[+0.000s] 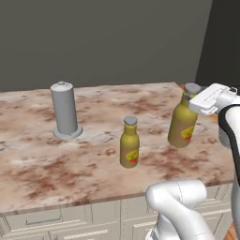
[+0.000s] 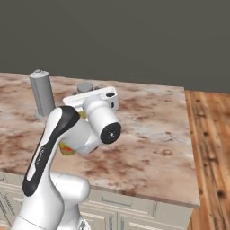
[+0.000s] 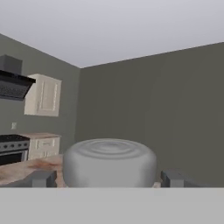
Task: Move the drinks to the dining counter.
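1. Here, the gripper (image 3: 107,178) sits at the cap of the right bottle (image 1: 182,125), fingers either side; contact unclear.
2. Left bottle (image 1: 129,145) stands upright on the marble counter (image 1: 37,154), near a grey cylinder (image 1: 64,108).

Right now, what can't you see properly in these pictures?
- Gripper: in the hand view the cap sits between its fingertips, but contact is unclear.
- Right bottle: in the left base view the white hand covers its neck; in the right base view the arm hides nearly all of it.
- Bottle labels: too small to read.
- Grey cylinder: its base is hidden behind the arm in the right base view.
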